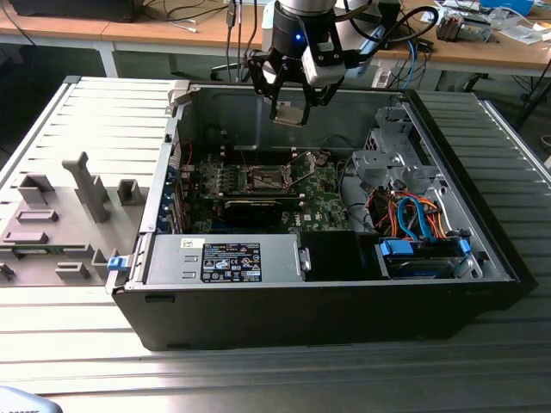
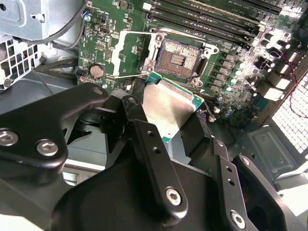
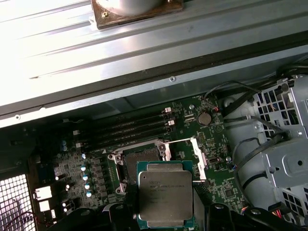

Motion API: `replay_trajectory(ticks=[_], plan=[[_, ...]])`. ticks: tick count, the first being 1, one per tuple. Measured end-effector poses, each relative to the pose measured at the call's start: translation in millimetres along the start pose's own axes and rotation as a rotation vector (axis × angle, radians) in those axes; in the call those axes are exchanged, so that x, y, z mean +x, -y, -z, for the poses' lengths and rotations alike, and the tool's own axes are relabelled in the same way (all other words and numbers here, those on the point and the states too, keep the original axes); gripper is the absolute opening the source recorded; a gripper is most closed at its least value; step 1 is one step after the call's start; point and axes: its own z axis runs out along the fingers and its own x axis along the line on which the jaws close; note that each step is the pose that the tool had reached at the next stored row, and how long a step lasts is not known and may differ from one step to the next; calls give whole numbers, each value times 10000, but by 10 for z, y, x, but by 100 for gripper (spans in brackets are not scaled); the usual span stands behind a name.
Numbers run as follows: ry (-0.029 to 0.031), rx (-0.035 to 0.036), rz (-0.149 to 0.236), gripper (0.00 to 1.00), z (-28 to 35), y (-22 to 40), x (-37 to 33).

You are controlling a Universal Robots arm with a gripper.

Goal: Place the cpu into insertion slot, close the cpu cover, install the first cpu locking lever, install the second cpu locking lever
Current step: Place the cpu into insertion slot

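Silver-grey square cpu (image 3: 165, 198), grasped by my black hand (image 1: 288, 113), hangs above the dark-centred insertion slot (image 2: 179, 58), I judge for alignment.

Lab: cable-strewn wooden benches (image 1: 129, 30), opened computer (image 1: 301, 314)

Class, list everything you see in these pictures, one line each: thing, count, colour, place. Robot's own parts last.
computer case: one, black, open, on the slatted metal table.
circuit board: one, green, inside the case.
insertion slot: one, dark with silver rim, on the board, empty.
cpu cover: one, silver, swung open beside the slot.
power supply: one, grey, along the case's near side.
cables: several, orange and blue, case's exterior-view right.
cpu: one, silver-grey, held above the board.
end effector: one, black, shut on the cpu.
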Motion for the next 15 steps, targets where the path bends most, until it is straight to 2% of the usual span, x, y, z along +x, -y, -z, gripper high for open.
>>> replay_trajectory(ticks=[15], plan=[[13, -3, -154, 55, 0, 0, 0]])
